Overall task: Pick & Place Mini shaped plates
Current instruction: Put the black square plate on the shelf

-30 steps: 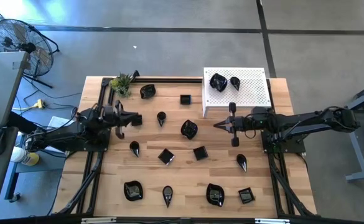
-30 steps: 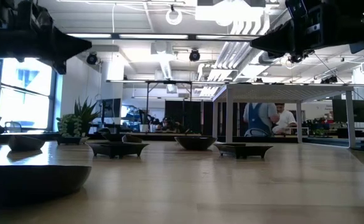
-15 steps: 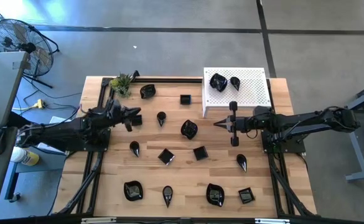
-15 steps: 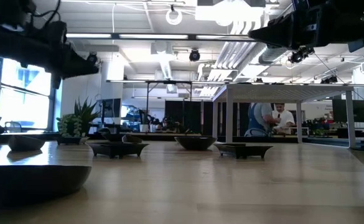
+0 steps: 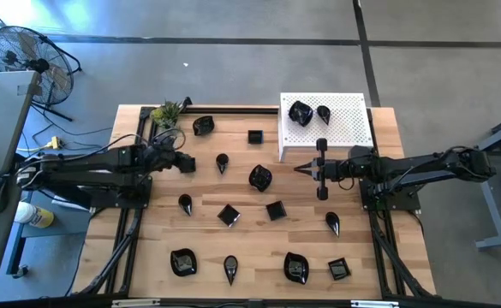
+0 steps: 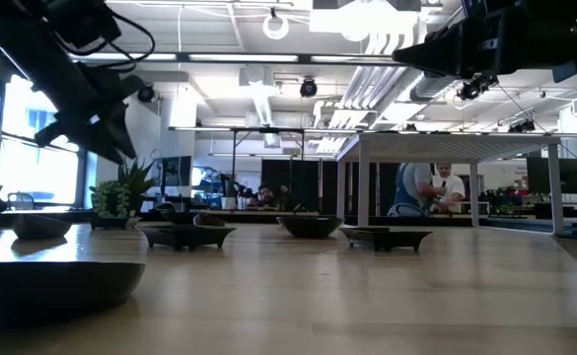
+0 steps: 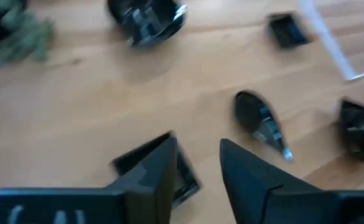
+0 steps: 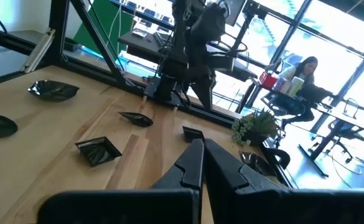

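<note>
Glossy black glaze on the mini shaped plates [image 5: 260, 178], catching bright highlights like ceramic or hard plastic (true material unclear). Pale wood with straight grain and a smooth, faintly satin finish on the table [image 5: 250, 239]. Matt white sheet, evenly perforated, probably metal or plastic, on the platform [image 5: 346, 127]. Dark matt plastic-looking fingers on the left gripper [image 7: 197, 171] and the right gripper [image 8: 201, 163]. Black matt metal rails [image 5: 233, 109] along the table's edges. Soft, leafy green texture on the small plant [image 5: 167, 114]. Smooth grey floor [image 5: 233, 68], concrete-like, dull.
</note>
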`<state>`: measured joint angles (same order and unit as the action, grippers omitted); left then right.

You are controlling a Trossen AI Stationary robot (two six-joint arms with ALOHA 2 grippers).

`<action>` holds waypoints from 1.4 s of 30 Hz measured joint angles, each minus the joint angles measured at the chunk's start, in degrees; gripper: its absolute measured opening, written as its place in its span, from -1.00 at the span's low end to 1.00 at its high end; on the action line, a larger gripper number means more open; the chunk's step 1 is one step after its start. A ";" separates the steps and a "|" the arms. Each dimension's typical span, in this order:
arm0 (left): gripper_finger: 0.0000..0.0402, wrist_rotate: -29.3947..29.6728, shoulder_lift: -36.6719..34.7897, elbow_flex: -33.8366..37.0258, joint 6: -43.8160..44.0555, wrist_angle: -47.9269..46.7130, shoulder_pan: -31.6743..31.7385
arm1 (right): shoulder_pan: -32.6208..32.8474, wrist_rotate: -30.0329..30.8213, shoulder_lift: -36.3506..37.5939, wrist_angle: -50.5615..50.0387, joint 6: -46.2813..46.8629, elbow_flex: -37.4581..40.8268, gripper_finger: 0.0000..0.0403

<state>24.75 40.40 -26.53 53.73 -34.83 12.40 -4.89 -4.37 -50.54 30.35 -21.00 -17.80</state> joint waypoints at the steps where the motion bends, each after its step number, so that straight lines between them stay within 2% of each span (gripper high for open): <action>1: -0.34 0.04 0.68 -0.49 1.49 -1.13 0.00 | 0.00 0.01 0.00 -0.15 0.02 0.00 -1.00; 7: -0.26 0.09 6.35 -0.69 11.00 -4.28 0.00 | 0.04 -0.19 0.00 -1.68 2.70 0.00 -0.99; 18: -0.26 0.23 17.58 -0.67 15.57 -5.70 0.02 | 0.07 -0.45 0.00 -4.54 6.38 0.00 -0.99; 27: -0.26 0.81 25.67 -0.67 15.59 -2.73 0.02 | 0.07 -0.71 0.00 -4.48 7.07 0.00 -0.99; 36: -0.26 -0.84 30.23 -0.71 15.48 -0.96 0.00 | 0.07 -0.73 0.00 -4.42 7.07 0.00 -0.99; 42: -0.46 -1.93 30.32 -0.76 14.16 -0.19 0.00 | 0.07 -0.76 0.00 -4.40 7.02 0.00 -0.99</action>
<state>22.83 70.72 -27.29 67.89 -35.03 12.40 -4.82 -5.13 -50.54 25.96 -13.98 -17.80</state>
